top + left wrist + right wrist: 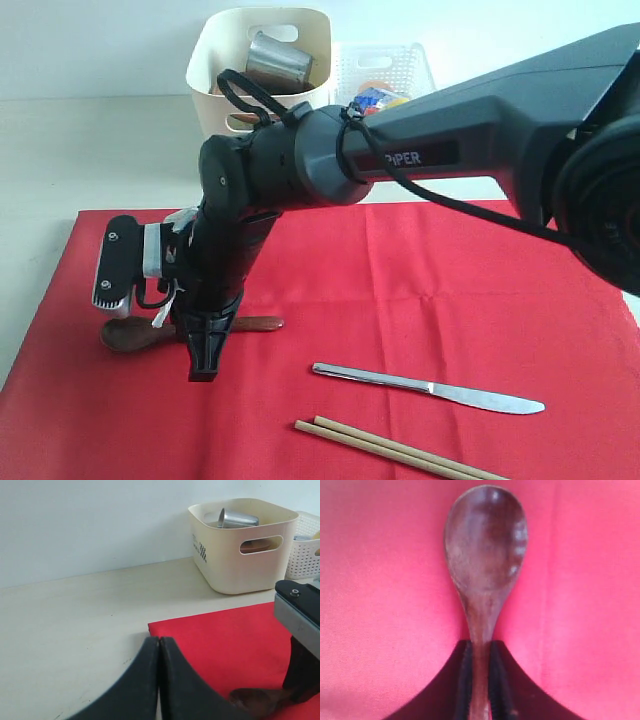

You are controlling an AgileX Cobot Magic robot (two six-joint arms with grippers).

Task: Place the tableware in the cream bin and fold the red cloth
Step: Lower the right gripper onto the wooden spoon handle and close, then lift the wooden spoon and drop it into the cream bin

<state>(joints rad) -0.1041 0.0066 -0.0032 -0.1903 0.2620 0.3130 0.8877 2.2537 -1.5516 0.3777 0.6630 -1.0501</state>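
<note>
The dark brown spoon (487, 545) lies on the red cloth (420, 290), and my right gripper (481, 645) is shut on its thin handle. In the exterior view that gripper (205, 345) points down at the cloth's left part, across the spoon (130, 335). A silver knife (430, 388) and a pair of wooden chopsticks (400, 450) rest on the cloth near its front edge. The cream bin (215, 70) at the back holds the steel cup (280, 62). My left gripper (159, 642) is shut on nothing, hovering near the cloth's corner (220, 635).
A white lattice basket (385, 62) with toy food stands to the right of the cream bin. The right arm (450, 140) stretches over the cloth from the right. Bare pale table (75, 630) lies left of the cloth.
</note>
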